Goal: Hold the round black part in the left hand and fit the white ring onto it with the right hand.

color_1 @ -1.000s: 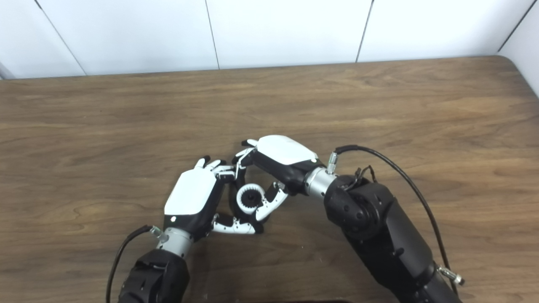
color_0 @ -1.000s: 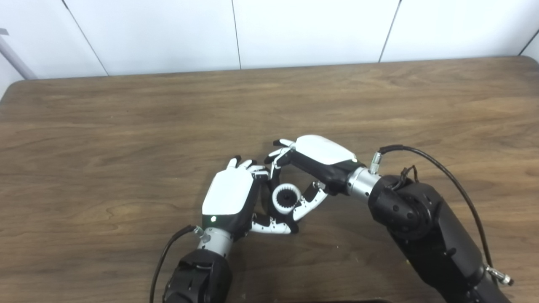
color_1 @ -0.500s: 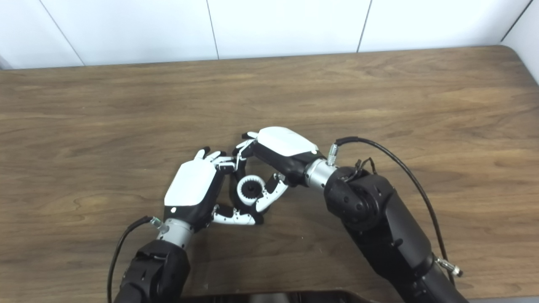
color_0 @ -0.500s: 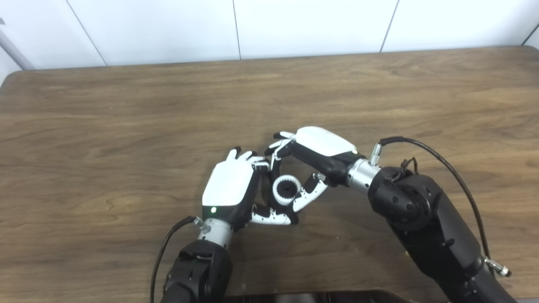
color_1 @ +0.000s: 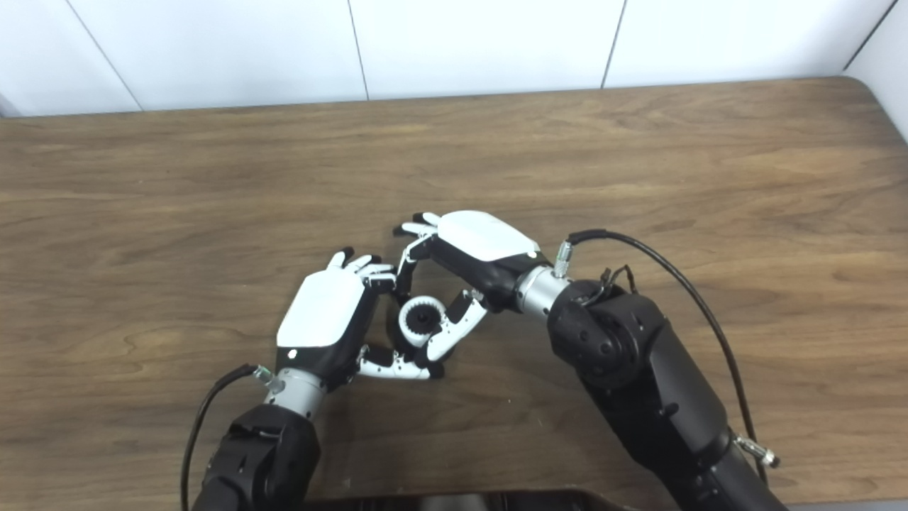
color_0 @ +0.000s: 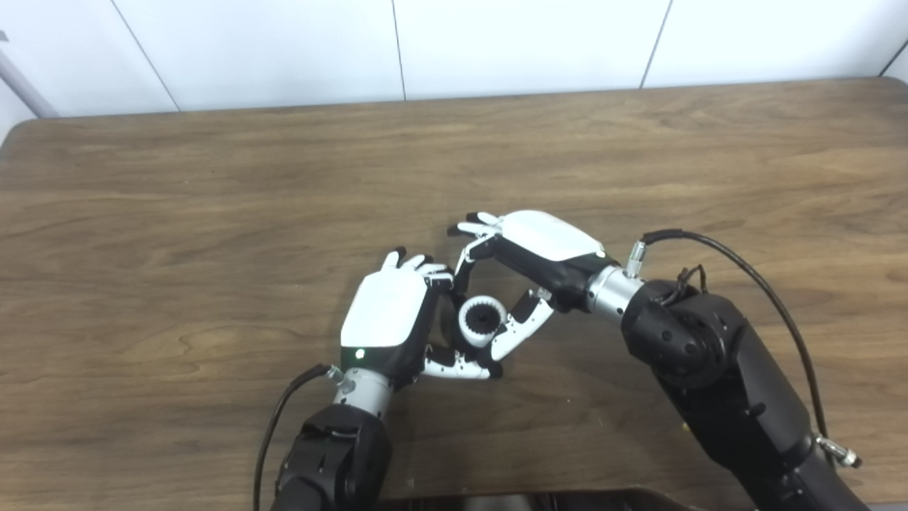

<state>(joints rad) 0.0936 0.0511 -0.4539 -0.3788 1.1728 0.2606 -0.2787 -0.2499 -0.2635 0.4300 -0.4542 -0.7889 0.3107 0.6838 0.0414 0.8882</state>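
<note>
My left hand (color_0: 386, 319) is low over the table, its fingers curled around the round black part, which is mostly hidden; only its dark toothed centre (color_0: 483, 323) shows. The white ring (color_0: 469, 328) sits around that centre. My right hand (color_0: 543, 245) comes in from the right. Its thumb (color_0: 521, 330) lies against the ring's right side and one finger (color_1: 406, 273) reaches down to the ring's far side, so it pinches the ring. Its other fingers (color_0: 469, 228) are stretched out above, clear of the ring.
The brown wooden table (color_0: 213, 177) runs to a white panelled wall at the back. A black cable (color_0: 738, 273) loops off my right wrist. Another cable (color_0: 273, 426) hangs from my left wrist. A dark edge shows at the picture's bottom.
The camera tilted, shifting the whole picture up. My right hand's outer fingers have stretched out further. The ring, the black part and my left hand stay put.
</note>
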